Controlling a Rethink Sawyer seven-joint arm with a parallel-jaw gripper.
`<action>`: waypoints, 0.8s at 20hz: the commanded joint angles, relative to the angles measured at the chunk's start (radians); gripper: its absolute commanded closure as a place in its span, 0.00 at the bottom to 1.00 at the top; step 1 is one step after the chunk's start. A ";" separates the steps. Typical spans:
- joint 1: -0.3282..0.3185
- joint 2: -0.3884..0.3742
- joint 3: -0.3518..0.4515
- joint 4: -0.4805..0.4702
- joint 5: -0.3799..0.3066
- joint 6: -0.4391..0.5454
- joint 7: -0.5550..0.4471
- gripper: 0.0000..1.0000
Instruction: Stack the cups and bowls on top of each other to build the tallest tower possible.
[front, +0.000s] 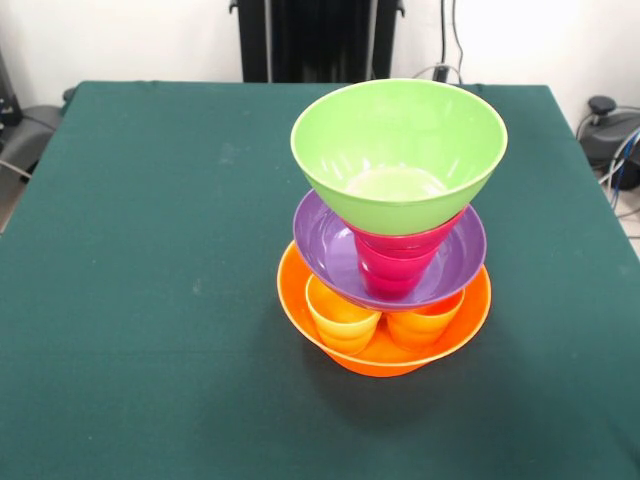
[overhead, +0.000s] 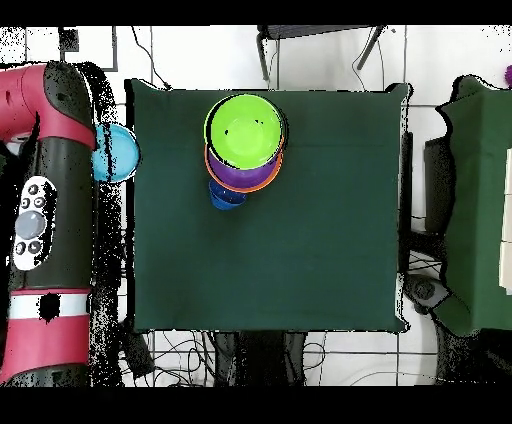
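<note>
The tower stands on the green table (front: 150, 250). Its base is the big orange bowl (front: 298, 300), with a yellow cup (front: 342, 318) and an orange cup (front: 425, 322) sitting inside it. The purple bowl (front: 325, 240) rests on those cups. A red cup (front: 395, 265) stands in it and carries the lime green bowl (front: 400, 150) upright on top. From above, the lime bowl (overhead: 243, 128) covers most of the stack, and a dark blue bowl (overhead: 226, 197) lies against its side. A light blue bowl (overhead: 118, 152) shows at the table's left edge beside the arm (overhead: 45, 200). No gripper shows.
The red and black arm lies along the left side, off the table in the overhead view. A chair (overhead: 320, 40) stands beyond the table's top edge. Cables (overhead: 200, 350) run on the floor below the table, and dark equipment (overhead: 470, 200) sits to the right.
</note>
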 joint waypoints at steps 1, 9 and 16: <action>-0.050 -0.051 0.066 0.110 -0.126 0.085 -0.045 1.00; -0.082 -0.082 0.102 0.122 -0.173 0.077 -0.104 1.00; -0.097 -0.109 0.126 0.124 -0.196 0.093 -0.132 1.00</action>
